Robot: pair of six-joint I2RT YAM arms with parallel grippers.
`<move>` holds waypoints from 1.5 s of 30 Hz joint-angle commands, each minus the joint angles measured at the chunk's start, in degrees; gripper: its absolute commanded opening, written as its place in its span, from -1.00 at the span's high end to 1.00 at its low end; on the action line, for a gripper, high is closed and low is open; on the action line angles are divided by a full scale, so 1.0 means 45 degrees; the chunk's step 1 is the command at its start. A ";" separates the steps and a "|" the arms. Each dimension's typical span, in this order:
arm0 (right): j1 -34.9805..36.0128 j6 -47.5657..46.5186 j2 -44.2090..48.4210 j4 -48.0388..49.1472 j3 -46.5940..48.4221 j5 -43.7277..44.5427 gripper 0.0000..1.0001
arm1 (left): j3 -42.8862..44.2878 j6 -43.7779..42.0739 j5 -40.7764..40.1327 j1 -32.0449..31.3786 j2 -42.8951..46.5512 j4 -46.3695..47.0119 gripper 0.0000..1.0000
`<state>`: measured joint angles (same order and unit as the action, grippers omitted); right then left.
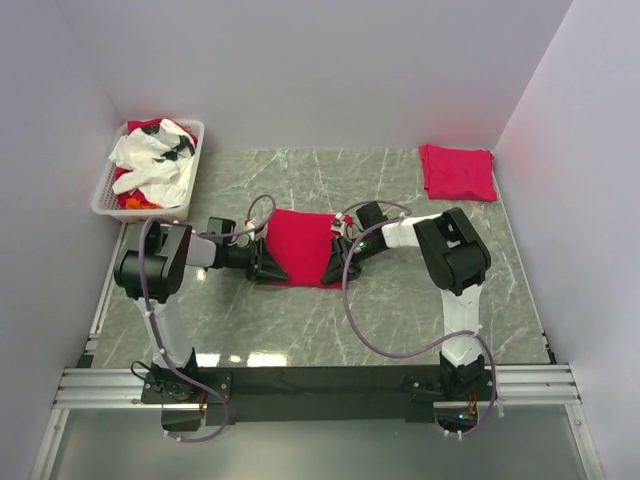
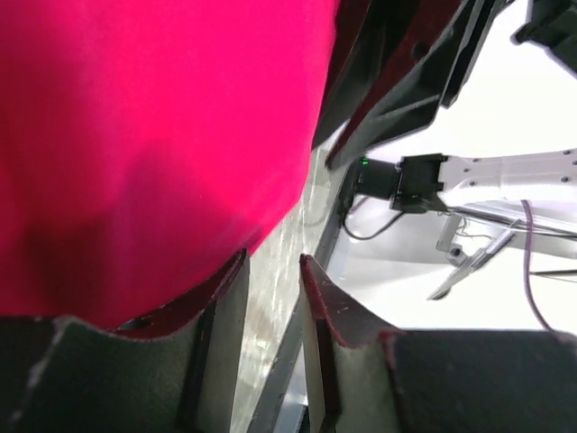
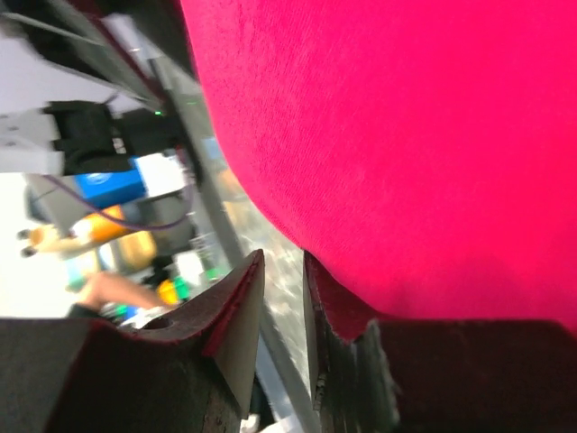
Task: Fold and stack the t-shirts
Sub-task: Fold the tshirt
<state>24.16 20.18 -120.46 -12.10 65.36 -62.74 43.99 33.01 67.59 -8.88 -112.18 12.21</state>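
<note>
At the far left of the desk (image 1: 400,300) a white basket (image 1: 101,190) is seen, with white and red cloth heaped in it. It is well apart from both grippers.

The left gripper (image 1: 262,262) is laid low against the left edge of the t-shirt (image 1: 300,245), towards its near corner. In its wrist view the left gripper (image 2: 273,262) is seen with its jaws a little apart. Bare desk shows in the gap, and no cloth is seen between them. The t-shirt (image 2: 153,135) is seen lying over the outer side of one finger (image 2: 216,325).

The t-shirt is spread flat in the middle of the desk, between the two grippers. It is judged to be about as wide as it is long, slightly tilted, and the grippers face each other across its width.

The right gripper (image 1: 338,258) is set in mirror fashion at the right edge, also near the front corner. In its wrist view the right gripper (image 3: 284,257) is likewise seen narrowly parted, with desk in the gap and the t-shirt (image 3: 406,135) lying over the outer side of one finger (image 3: 352,379). Nothing is seen to be clamped by either gripper.

In the far right corner a folded t-shirt (image 1: 457,172) is lying. It is well apart from the middle one and nearer to the right arm, so a transfer there is judged to suit that side.
</note>
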 commanded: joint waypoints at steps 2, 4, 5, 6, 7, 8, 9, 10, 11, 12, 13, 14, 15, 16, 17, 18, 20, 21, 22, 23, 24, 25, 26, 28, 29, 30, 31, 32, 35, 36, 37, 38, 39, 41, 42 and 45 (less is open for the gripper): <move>-0.0816 -0.2414 0.1764 -0.2135 -0.0032 0.2339 0.37 | 0.1509 -0.4218 -0.0703 0.0060 0.2406 -0.4152 0.28; -0.1517 -0.2571 0.2392 -0.2370 -0.0344 0.2360 0.35 | 0.2039 -0.5456 -0.1615 -0.0114 0.3574 -0.5736 0.26; -0.1735 -0.2591 0.3091 -0.2467 -0.0442 0.2302 0.33 | 0.2467 -0.6622 -0.1951 -0.0251 0.3968 -0.6030 0.25; -0.1891 -0.2591 0.3543 -0.2545 -0.0772 0.2302 0.31 | 0.2568 -0.7136 -0.2341 -0.0736 0.4320 -0.6149 0.22; -0.2183 -0.2688 0.3992 -0.2546 -0.0930 0.2340 0.26 | 0.2646 -0.7837 -0.2867 -0.1146 0.4942 -0.6170 0.21; -0.2302 -0.2766 0.4789 -0.2662 -0.1047 0.2418 0.24 | 0.2840 -0.8811 -0.4168 -0.1595 0.5181 -0.6150 0.21; -0.2458 -0.2786 0.5165 -0.2818 -0.1281 0.2516 0.22 | 0.2842 -0.9208 -0.4567 -0.2025 0.5376 -0.5996 0.19; -0.2730 -0.2728 0.5768 -0.2800 -0.1438 0.2671 0.17 | 0.2823 -0.9869 -0.5132 -0.2996 0.5688 -0.5588 0.19; -0.2907 -0.2592 0.6025 -0.2626 -0.1768 0.2827 0.13 | 0.2765 -1.0127 -0.6356 -0.3567 0.5787 -0.5294 0.19; -0.3063 -0.2456 0.6240 -0.2489 -0.1965 0.2926 0.08 | 0.2667 -1.0400 -0.7064 -0.4694 0.5846 -0.4923 0.19; -0.3220 -0.2184 0.6339 -0.2371 -0.2121 0.3159 -0.01 | 0.2589 -1.0616 -0.7651 -0.5227 0.5847 -0.4243 0.19; -0.3608 -0.2046 0.6340 -0.2274 -0.2277 0.3180 -0.04 | 0.2376 -1.0985 -0.8237 -0.5755 0.5808 -0.3772 0.18; -0.3824 -0.1619 0.6282 -0.2060 -0.2356 0.3239 -0.14 | 0.2316 -1.1240 -0.9655 -0.6785 0.5595 -0.3458 0.19; -0.4078 -0.1363 0.6088 -0.1884 -0.2435 0.3297 -0.18 | 0.2276 -1.1610 -1.0249 -0.7240 0.5477 -0.3184 0.19; -0.4332 -0.1167 0.5912 -0.1785 -0.2455 0.3220 -0.19 | 0.2121 -1.1691 -1.0893 -0.7592 0.5399 -0.2253 0.19; -0.4798 -0.0817 0.5756 -0.1630 -0.2455 0.3084 -0.20 | 0.1965 -1.1789 -1.1673 -0.8215 0.5320 -0.1819 0.20; -0.5095 -0.0425 0.5385 -0.1337 -0.2513 0.3160 -0.20 | 0.1536 -1.2393 -1.2322 -0.8785 0.5106 -0.0630 0.20; -0.5251 -0.0036 0.5345 -0.1258 -0.2571 0.3238 -0.19 | 0.1476 -1.2647 -1.2809 -0.9309 0.4989 -0.0333 0.21; -0.5272 0.0142 0.5344 -0.1141 -0.2630 0.3317 -0.19 | 0.1320 -1.3171 -1.3007 -0.9508 0.4717 -0.0079 0.22; -0.5272 0.0337 0.5383 -0.0966 -0.2882 0.3414 -0.19 | 0.1300 -1.3389 -1.3106 -0.9665 0.4579 0.0117 0.24; -0.5291 0.0783 0.5422 -0.0558 -0.3039 0.3415 -0.19 | 0.1222 -1.3623 -1.3145 -0.9898 0.4442 0.0545 0.24; -0.5291 0.1020 0.5480 -0.0264 -0.3253 0.3415 -0.20 | 0.1183 -1.3858 -1.3223 -1.0017 0.4170 0.0684 0.24; -0.5272 0.1274 0.5539 -0.0009 -0.3642 0.3454 -0.20 | 0.1201 -1.4401 -1.3243 -1.0114 0.3955 0.0666 0.24; -0.5272 0.1763 0.5578 0.0597 -0.3957 0.3533 -0.23 | 0.1280 -1.4950 -1.3147 -1.0291 0.3487 0.0705 0.26; -0.5291 0.1842 0.5559 0.0695 -0.4133 0.3493 -0.25 | 0.1299 -1.5108 -1.3030 -1.0311 0.3348 0.0628 0.26; -0.5291 0.1997 0.5559 0.0870 -0.4173 0.3454 -0.26 | 0.1357 -1.5207 -1.3028 -1.0349 0.3192 0.0608 0.26; -0.5272 0.2018 0.5520 0.0853 -0.4174 0.3454 -0.30 | 0.1532 -1.5324 -1.3067 -1.0350 0.2843 0.0453 0.26; -0.5272 0.2018 0.5481 0.0872 -0.4135 0.3454 -0.31 | 0.1630 -1.5364 -1.3106 -1.0350 0.2665 0.0374 0.27; -0.5291 0.2096 0.5305 0.0949 -0.4115 0.3357 -0.36 | 0.1787 -1.5539 -1.3145 -1.0350 0.2137 0.0256 0.29; -0.5291 0.2271 0.5266 0.1066 -0.4173 0.3337 -0.38 | 0.1846 -1.5540 -1.3146 -1.0350 0.2020 0.0179 0.29; -0.5291 0.2388 0.5227 0.1222 -0.4270 0.3279 -0.40 | 0.1885 -1.5482 -1.3223 -1.0330 0.1845 0.0197 0.31; -0.5291 0.2505 0.5227 0.1378 -0.4465 0.3298 -0.42 | 0.1885 -1.5481 -1.3340 -1.0350 0.1766 0.0371 0.33; -0.5291 0.2816 0.5208 0.1825 -0.4583 0.3278 -0.43 | 0.1885 -1.5443 -1.3496 -1.0292 0.1707 0.0451 0.41; -0.5272 0.3091 0.5032 0.2392 -0.4836 0.3201 -0.47 | 0.2002 -1.5248 -1.3381 -1.0155 0.1589 0.0607 0.60; -0.5272 0.3383 0.4935 0.2531 -0.4857 0.3181 -0.49 | 0.2060 -1.5131 -1.3109 -0.9961 0.1589 0.0608 0.67; -0.5272 0.3930 0.4349 0.3097 -0.4663 0.3063 -0.51 | 0.2431 -1.4545 -1.2233 -0.9473 0.1647 0.0491 0.90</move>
<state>0.23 33.93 -98.87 -3.57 44.16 -47.99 52.10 -34.65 8.97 -54.04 -104.51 13.67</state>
